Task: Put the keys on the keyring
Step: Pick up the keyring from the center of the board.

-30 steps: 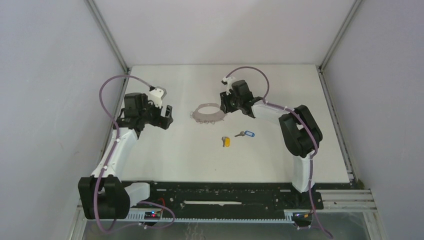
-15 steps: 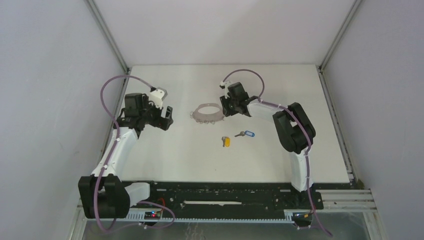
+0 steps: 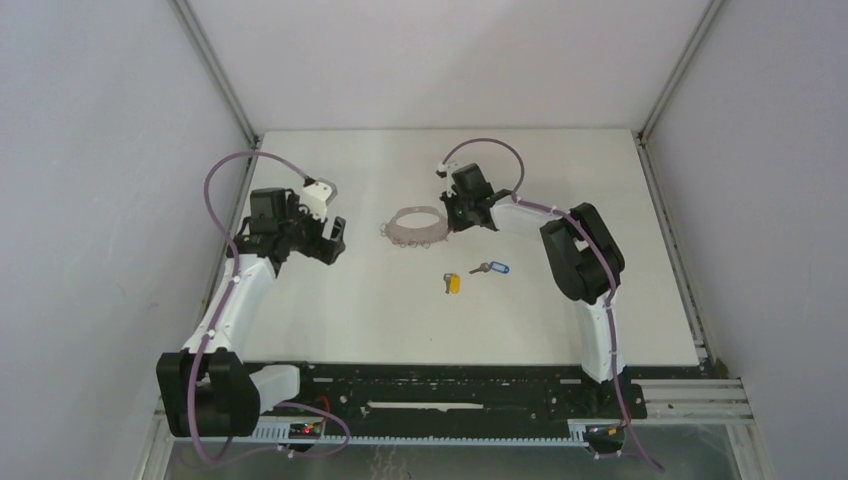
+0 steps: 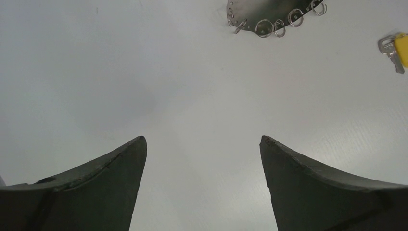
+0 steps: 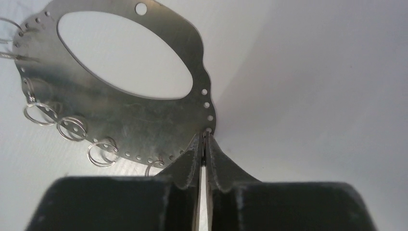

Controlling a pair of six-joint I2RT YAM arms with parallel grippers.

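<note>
The keyring (image 3: 417, 226) is a grey metal hoop with several small loops along its near edge, at the table's middle back. My right gripper (image 3: 452, 212) is shut on its right rim; in the right wrist view the fingers (image 5: 192, 159) pinch the edge of the keyring (image 5: 144, 120). The yellow-headed key (image 3: 452, 283) and the blue-tagged key (image 3: 492, 268) lie on the table in front of the ring. My left gripper (image 3: 335, 235) is open and empty, left of the ring. In the left wrist view (image 4: 202, 139) the keyring (image 4: 269, 12) and the yellow key (image 4: 397, 48) show ahead.
The white table (image 3: 350, 310) is walled on three sides by grey panels with metal corner posts (image 3: 215, 70). The black base rail (image 3: 450, 390) runs along the near edge.
My right wrist has come down at the keyring's rim, and the arm's elbow followed. My left gripper has dipped slightly. The keys have not moved.
</note>
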